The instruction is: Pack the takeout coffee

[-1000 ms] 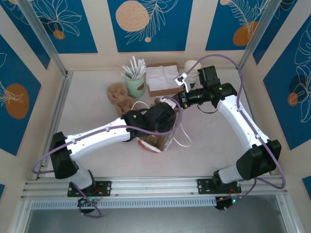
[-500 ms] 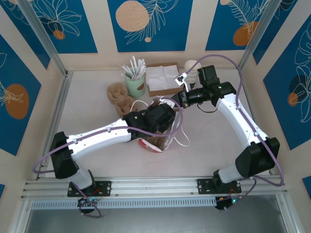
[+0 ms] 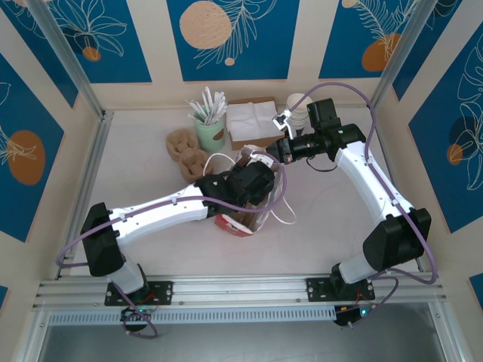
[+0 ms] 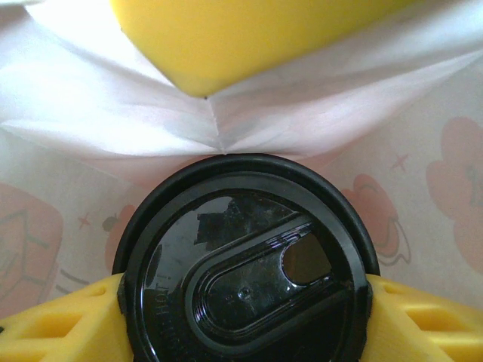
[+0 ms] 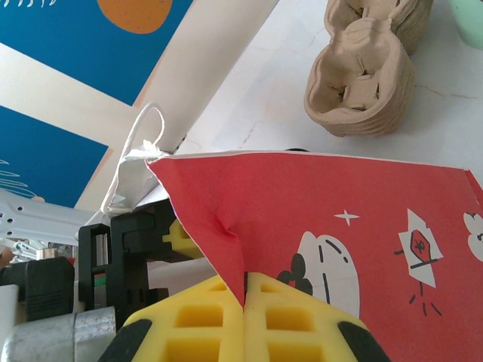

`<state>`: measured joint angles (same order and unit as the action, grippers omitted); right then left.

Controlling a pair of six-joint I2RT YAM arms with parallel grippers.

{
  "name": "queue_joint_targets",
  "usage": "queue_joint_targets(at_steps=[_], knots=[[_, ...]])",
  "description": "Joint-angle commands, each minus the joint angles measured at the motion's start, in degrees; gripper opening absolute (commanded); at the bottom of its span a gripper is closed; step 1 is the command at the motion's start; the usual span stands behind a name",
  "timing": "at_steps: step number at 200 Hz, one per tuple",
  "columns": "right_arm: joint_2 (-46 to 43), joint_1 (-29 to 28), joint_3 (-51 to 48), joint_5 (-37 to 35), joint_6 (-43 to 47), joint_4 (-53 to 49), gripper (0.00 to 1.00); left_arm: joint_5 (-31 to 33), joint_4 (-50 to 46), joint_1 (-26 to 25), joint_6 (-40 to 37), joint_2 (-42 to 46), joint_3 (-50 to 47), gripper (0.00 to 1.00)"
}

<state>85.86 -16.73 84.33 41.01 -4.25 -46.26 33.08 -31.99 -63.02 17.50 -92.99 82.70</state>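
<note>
The body of the coffee cup (image 4: pixel 245 264) is hidden under its lid, whose lower rim is cut off. Inside the bag (image 3: pixel 234 223), the cup is covered by the left arm (image 3: pixel 181 204).

No word, brand or number can be read anywhere. The round black plastic lid (image 4: pixel 245 279) of the takeout coffee (image 4: pixel 226 196) carries a curved line of raised lettering just inside its left edge, too faint and blurred to make out. The red carrier bag (image 5: pixel 339 219) bears only white and black printed pictures, among them a four-pointed star and a small house-shaped sign, with no letters.
</note>
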Motion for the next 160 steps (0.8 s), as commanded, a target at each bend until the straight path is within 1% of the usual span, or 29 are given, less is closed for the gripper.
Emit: queue_joint_targets(at_steps=[1, 48, 97, 119, 160], knots=[[0.3, -0.4, 2.5, 5.2, -1.4, 0.0, 0.00, -1.3, -0.2, 0.3, 1.0, -1.8, -1.9, 0.66], [0.9, 0.2, 3.7, 3.3, -2.0, 0.0, 0.00, -0.9, -0.6, 0.3, 1.3, -1.0, -3.8, 0.66], [1.5, 0.5, 4.4, 3.8, -2.2, 0.1, 0.00, -0.5, -0.4, 1.1, 2.2, -0.8, -4.5, 0.67], [1.9, 0.3, 4.4, 4.6, -2.0, -0.4, 0.00, 0.5, 0.4, 2.0, 1.1, -1.3, -3.3, 0.67], [1.7, -0.2, 3.8, 5.9, -1.5, -2.0, 0.00, 1.6, 4.2, 2.7, -1.7, -1.1, -3.9, 0.67]])
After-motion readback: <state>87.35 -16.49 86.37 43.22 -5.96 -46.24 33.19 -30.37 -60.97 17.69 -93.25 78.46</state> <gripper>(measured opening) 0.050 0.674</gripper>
